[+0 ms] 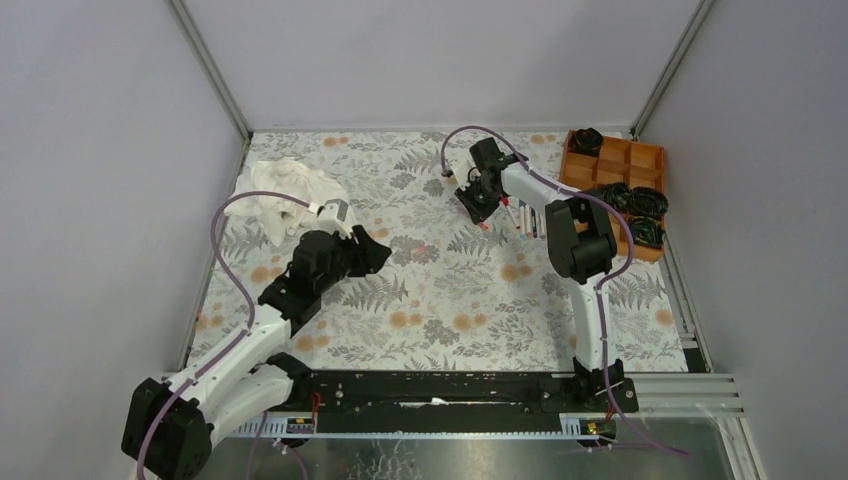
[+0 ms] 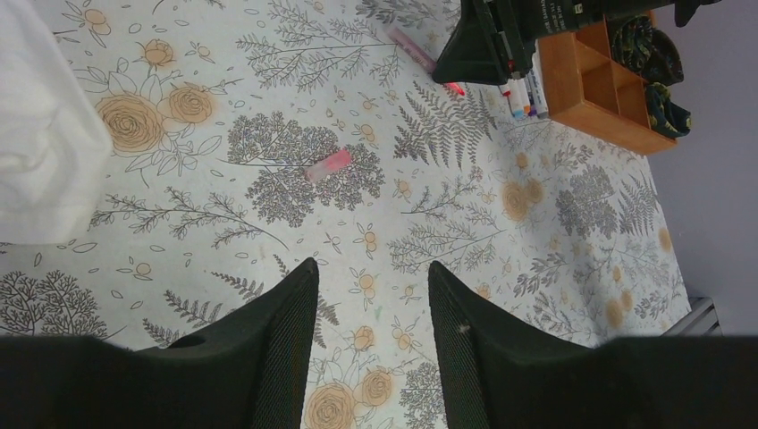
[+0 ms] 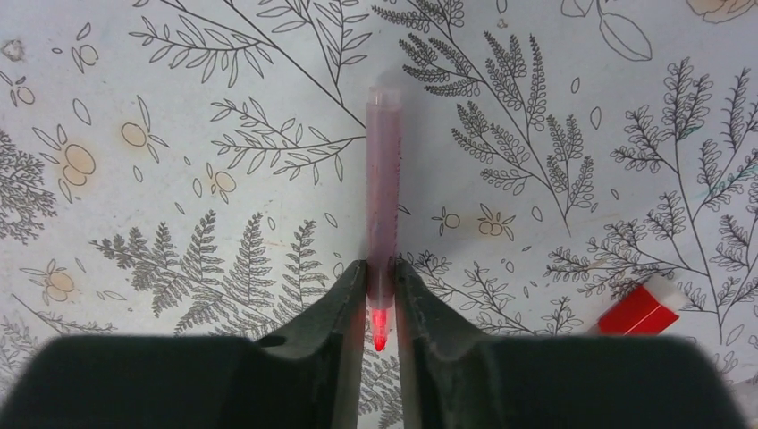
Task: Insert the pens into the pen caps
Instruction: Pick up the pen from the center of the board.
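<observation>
Pinkish-red translucent plastic pen (image 3: 383, 197) lies flat on the floral tablecloth (image 3: 179, 134), with the right gripper (image 3: 382, 268) pinched on it near the red tip. Short red plastic cap (image 3: 636, 313) sits loose nearby. Left gripper (image 2: 373, 265) is spread and empty. No capped translucent pen visible. Remaining white-barrelled pens (image 2: 523, 94) lie by the wooden tray (image 2: 608, 121).

Cloth (image 1: 285, 190) at the desk's (image 1: 450, 310) back left, tray (image 1: 618, 160) back right, pens (image 1: 527, 218) seemingly against its left wall, cap (image 2: 328, 165) mid-desk.
</observation>
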Robot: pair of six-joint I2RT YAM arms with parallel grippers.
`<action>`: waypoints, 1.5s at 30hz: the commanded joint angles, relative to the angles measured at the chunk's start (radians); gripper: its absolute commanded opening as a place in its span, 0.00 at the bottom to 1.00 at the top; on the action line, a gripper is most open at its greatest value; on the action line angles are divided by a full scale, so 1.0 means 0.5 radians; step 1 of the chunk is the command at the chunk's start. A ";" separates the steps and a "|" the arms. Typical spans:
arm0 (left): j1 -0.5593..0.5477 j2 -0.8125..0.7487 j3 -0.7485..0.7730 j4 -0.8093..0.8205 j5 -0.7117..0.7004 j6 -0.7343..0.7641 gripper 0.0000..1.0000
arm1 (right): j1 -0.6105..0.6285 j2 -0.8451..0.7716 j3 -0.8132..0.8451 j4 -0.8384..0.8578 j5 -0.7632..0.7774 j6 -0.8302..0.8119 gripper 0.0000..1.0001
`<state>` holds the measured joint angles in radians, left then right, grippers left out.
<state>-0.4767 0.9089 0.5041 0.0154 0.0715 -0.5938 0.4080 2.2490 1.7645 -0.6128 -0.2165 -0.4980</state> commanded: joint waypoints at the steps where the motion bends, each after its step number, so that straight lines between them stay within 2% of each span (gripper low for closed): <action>1: 0.014 -0.051 -0.056 0.123 0.042 -0.037 0.53 | 0.020 0.037 -0.045 -0.054 0.060 -0.015 0.16; 4: 0.027 -0.050 -0.079 0.236 0.178 -0.164 0.59 | 0.019 -0.030 -0.155 -0.028 0.049 -0.087 0.03; 5: 0.036 -0.042 -0.086 0.292 0.309 -0.195 0.63 | 0.019 -0.070 -0.192 -0.020 0.027 -0.117 0.00; 8: 0.048 -0.008 -0.109 0.519 0.630 -0.279 0.85 | 0.015 -0.276 -0.340 0.022 -0.099 -0.290 0.00; 10: 0.048 0.030 -0.142 0.710 0.844 -0.304 0.91 | 0.013 -0.494 -0.443 0.023 -0.221 -0.468 0.00; 15: 0.051 0.222 -0.149 1.011 1.156 -0.366 0.92 | 0.009 -1.052 -0.762 -0.059 -0.533 -1.146 0.00; 20: 0.051 0.507 -0.165 1.540 1.376 -0.752 0.93 | 0.009 -1.534 -1.007 -0.244 -0.730 -1.857 0.00; 23: 0.049 0.739 -0.105 1.848 1.529 -1.036 0.93 | 0.009 -1.611 -0.932 -0.651 -0.848 -2.359 0.00; 27: 0.011 1.044 0.035 2.190 1.698 -1.373 0.91 | 0.022 -1.657 -0.902 -0.866 -1.005 -2.662 0.00; 30: -0.065 1.213 0.169 2.162 1.772 -1.452 0.90 | 0.052 -1.674 -0.894 -0.936 -1.055 -2.740 0.00; 34: -0.177 1.354 0.331 1.923 1.789 -1.353 0.85 | 0.107 -1.682 -0.890 -0.933 -1.064 -2.722 0.00; 42: -0.271 1.458 0.513 1.516 1.802 -1.134 0.65 | 0.225 -1.661 -0.898 -0.870 -0.969 -2.652 0.00; 45: -0.304 1.476 0.614 1.210 1.813 -0.957 0.60 | 0.261 -1.653 -0.891 -0.855 -0.920 -2.624 0.00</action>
<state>-0.6094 1.6264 0.7483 0.8078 0.9466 -1.1919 0.5129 1.4166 1.2987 -1.0374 -0.6949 -1.8156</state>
